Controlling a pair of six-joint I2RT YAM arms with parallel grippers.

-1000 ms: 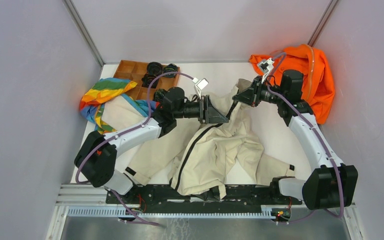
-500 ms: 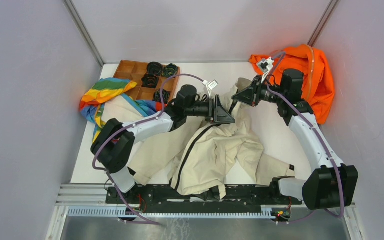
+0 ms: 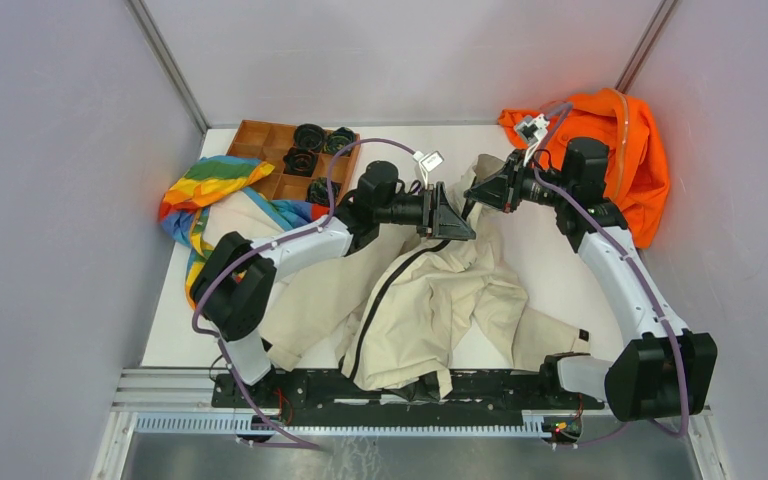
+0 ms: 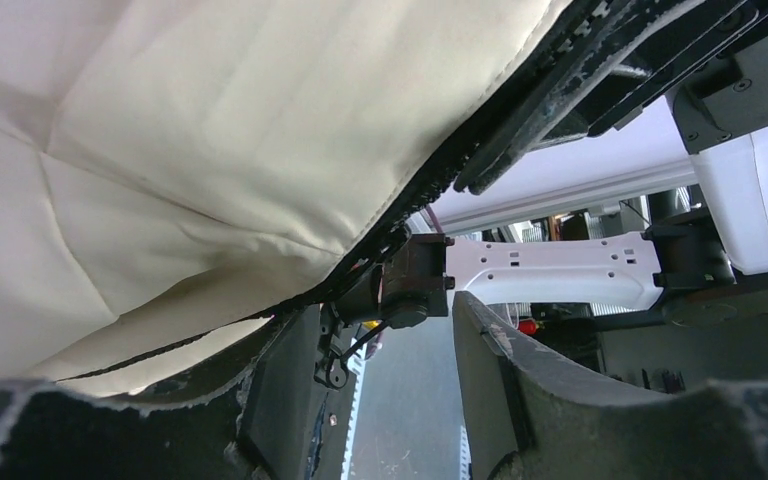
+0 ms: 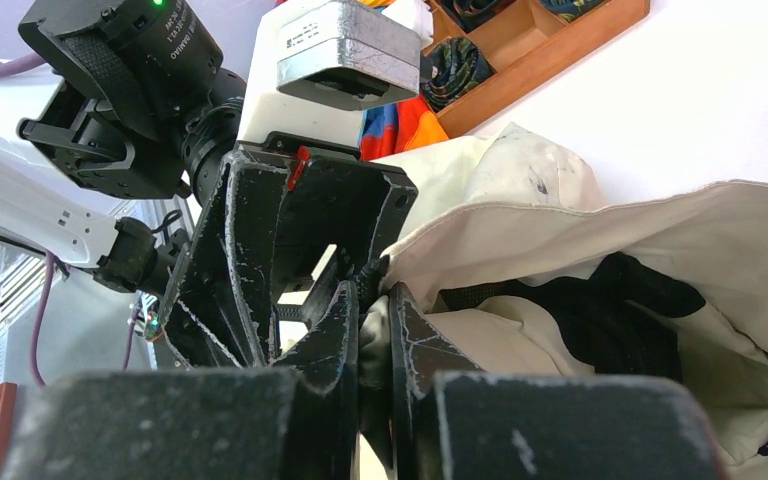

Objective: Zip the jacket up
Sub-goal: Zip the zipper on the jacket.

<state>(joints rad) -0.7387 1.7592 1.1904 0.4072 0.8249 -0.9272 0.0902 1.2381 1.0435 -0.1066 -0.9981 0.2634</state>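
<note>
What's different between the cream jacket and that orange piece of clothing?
The jacket is cream with a dark zipper; the orange garment is bright, and its zipper is pale. The jacket sprawls across the middle of the table; the orange garment is bunched in the far right corner. The right end effector pinches the jacket's edge; nothing grips the orange garment. Both are crumpled cloth.

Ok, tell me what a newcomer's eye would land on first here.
The cream jacket sprawled across the middle, its dark zipper undone, draws the eye first. At its far end the two pairs of jaws meet: the right jaws pinched shut on its edge, the left jaws open beside the zipper. Bright colour frames it: an orange garment in the far right corner, a rainbow cloth at far left.
</note>
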